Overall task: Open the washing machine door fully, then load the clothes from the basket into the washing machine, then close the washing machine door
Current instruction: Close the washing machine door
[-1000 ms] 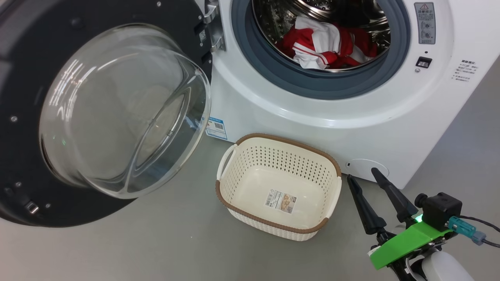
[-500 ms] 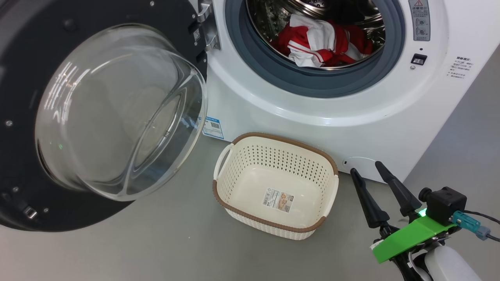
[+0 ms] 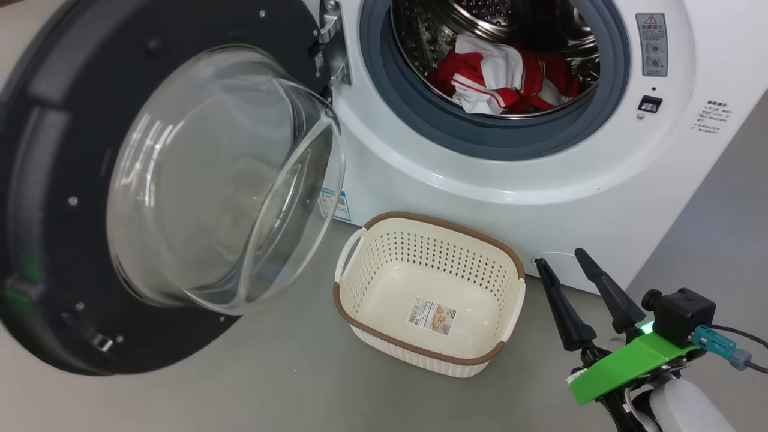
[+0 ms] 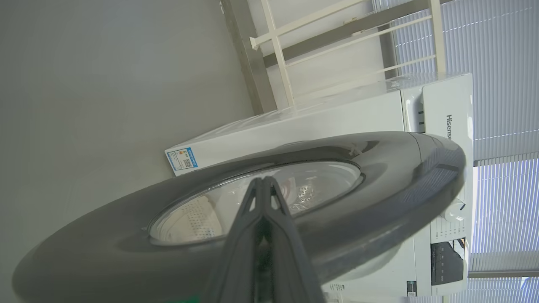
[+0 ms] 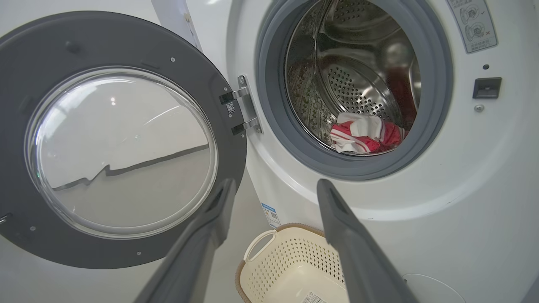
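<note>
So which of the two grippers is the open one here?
The right gripper: its two dark fingers stand spread apart, beside the basket. The left gripper has its fingers pressed together, pointing at the outer face of the washing machine door.

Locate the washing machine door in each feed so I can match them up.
Head view: the washing machine door takes up the left side, open, with its glass bowl bulging toward the camera.
Left wrist view: the door runs across the lower middle, outer face seen almost edge-on.
Right wrist view: the door is in the left half, inner face showing.
Shared landmark: the blue sticker.
</note>
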Tool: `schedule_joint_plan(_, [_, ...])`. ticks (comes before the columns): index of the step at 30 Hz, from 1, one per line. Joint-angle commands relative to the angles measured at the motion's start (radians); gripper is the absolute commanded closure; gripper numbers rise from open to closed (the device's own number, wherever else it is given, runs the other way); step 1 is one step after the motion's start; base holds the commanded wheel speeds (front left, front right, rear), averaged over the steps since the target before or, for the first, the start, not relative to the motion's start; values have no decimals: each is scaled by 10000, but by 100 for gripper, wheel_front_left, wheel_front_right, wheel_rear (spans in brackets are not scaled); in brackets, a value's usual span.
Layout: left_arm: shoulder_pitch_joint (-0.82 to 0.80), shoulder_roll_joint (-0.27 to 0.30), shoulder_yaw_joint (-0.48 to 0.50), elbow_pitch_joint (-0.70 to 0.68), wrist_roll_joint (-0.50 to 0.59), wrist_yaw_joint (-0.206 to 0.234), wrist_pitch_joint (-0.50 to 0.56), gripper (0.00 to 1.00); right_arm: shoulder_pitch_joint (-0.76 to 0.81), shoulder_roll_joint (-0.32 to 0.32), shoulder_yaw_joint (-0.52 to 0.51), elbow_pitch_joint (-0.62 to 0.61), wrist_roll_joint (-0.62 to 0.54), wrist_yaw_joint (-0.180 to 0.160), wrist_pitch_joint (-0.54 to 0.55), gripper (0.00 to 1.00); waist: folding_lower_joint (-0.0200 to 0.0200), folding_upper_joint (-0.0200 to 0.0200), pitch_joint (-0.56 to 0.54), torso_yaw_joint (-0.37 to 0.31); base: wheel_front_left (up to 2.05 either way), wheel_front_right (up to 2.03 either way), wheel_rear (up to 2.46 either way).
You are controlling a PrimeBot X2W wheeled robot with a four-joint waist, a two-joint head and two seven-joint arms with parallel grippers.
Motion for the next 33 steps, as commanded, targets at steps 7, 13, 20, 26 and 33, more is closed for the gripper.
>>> schedule_joint_plan(7, [712,-156,-288,-1847,-389,357,1058,100,84,79,102,-203,87,16,-49,0,0,0,-153,-3,0,0,0])
schedule_joint_plan(13, [1274,-603,-643,-3133,-494,707,1523,100,148,115,74,-213,80,16,-49,0,0,0,-223,2,0,0,0])
schedule_joint_plan(20, [1507,-836,-820,-3913,-540,980,1718,100,177,152,110,-205,76,16,-49,0,0,0,-295,-3,0,0,0])
schedule_joint_plan(26, [1590,-937,-831,-4081,-543,1046,1692,100,218,183,139,-159,107,16,-49,0,0,0,-381,-16,0,0,0])
schedule_joint_plan(33, [1709,-1007,-866,-4175,-476,1051,1636,100,318,236,160,-122,122,16,-49,0,0,0,-535,-18,0,0,0])
